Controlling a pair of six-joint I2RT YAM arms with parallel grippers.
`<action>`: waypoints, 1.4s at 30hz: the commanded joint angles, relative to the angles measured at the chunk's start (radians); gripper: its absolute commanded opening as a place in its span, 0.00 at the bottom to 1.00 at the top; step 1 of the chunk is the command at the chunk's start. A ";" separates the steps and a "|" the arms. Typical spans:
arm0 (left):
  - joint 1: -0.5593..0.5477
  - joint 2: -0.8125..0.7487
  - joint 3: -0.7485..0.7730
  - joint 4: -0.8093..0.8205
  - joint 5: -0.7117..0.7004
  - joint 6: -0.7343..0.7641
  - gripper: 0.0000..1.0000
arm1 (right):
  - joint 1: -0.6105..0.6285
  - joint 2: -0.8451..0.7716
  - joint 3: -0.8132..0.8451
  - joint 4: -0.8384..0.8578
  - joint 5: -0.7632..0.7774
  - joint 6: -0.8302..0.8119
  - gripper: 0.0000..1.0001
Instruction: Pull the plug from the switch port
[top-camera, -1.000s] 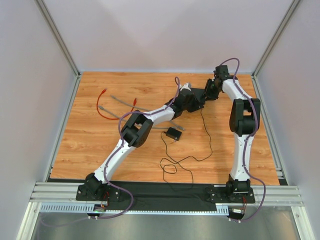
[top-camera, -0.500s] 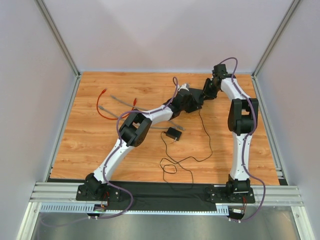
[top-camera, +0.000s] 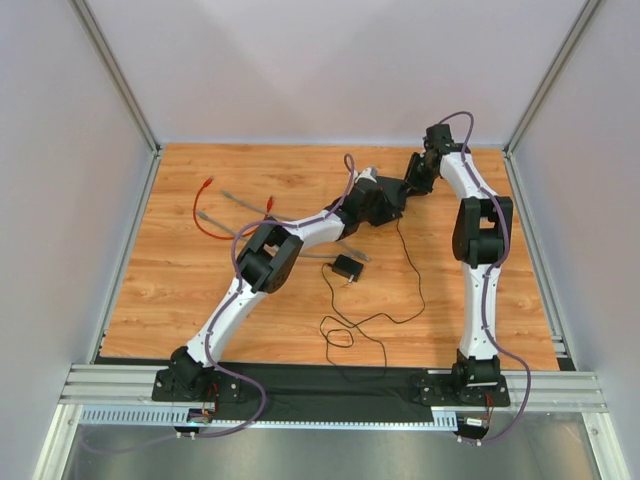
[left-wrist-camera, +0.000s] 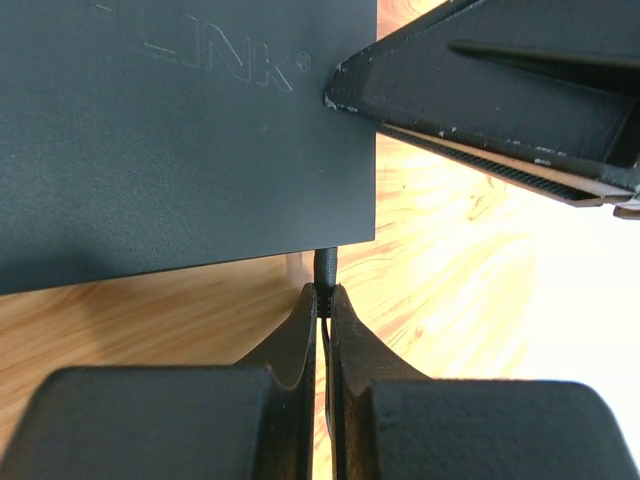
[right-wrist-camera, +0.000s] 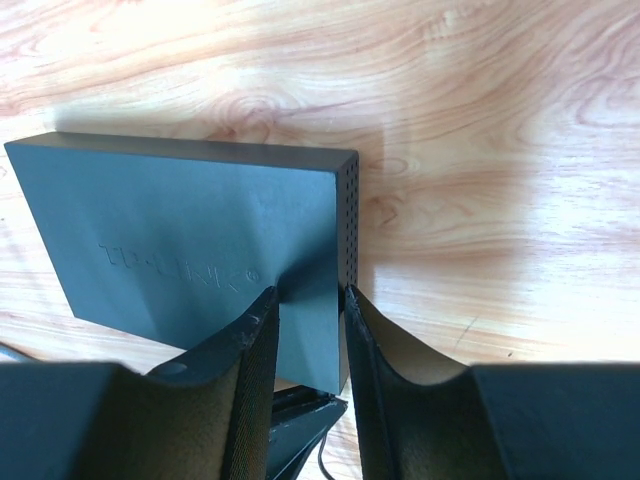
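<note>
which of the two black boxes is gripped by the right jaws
The larger flat switch, clamped at its edge; the small square adapter lies untouched mid-table.

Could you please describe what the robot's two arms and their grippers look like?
Both the left arm and the right arm have white tubular links, bulky black joint housings and black bases. A thin purple cable runs along each. The fingers are matte black, broad at the root and tapering to narrow tips.

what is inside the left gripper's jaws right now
A thin black plug leaving the switch edge, pinched by the left gripper. Where it enters is covered by the switch body.
</note>
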 joint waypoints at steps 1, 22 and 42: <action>-0.014 -0.041 -0.049 -0.112 0.059 0.020 0.00 | 0.016 0.091 0.000 -0.057 0.078 -0.012 0.33; 0.000 -0.050 -0.068 -0.123 0.102 0.068 0.00 | 0.017 -0.023 -0.092 -0.001 0.082 -0.031 0.34; 0.020 0.022 0.097 -0.192 0.198 0.094 0.00 | 0.051 -0.332 -0.568 0.274 0.093 0.009 0.30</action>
